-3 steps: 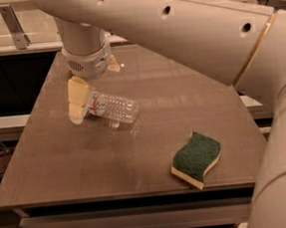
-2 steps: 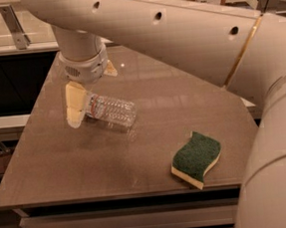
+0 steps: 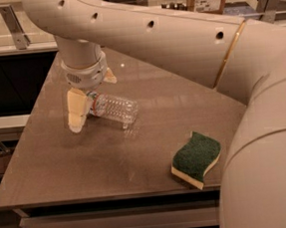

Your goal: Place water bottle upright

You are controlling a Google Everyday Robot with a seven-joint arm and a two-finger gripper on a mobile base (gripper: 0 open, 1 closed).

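Observation:
The water bottle (image 3: 113,108) is clear and ribbed, and lies on its side on the brown table (image 3: 87,161), cap end to the left. My gripper (image 3: 93,104) hangs from the big cream arm and straddles the cap end. One cream finger (image 3: 75,111) stands in front of the neck, reaching down to the table. The other finger (image 3: 110,77) shows behind it. The jaws stand apart around the neck, and the cap is mostly hidden by the front finger.
A green and yellow sponge (image 3: 196,159) lies at the table's front right. The arm's thick links (image 3: 264,125) fill the right side. A dark gap and a counter edge (image 3: 3,120) lie left of the table.
My gripper has come down a little around the bottle's cap end, the front finger now reaching the table. The bottle has stayed lying in place.

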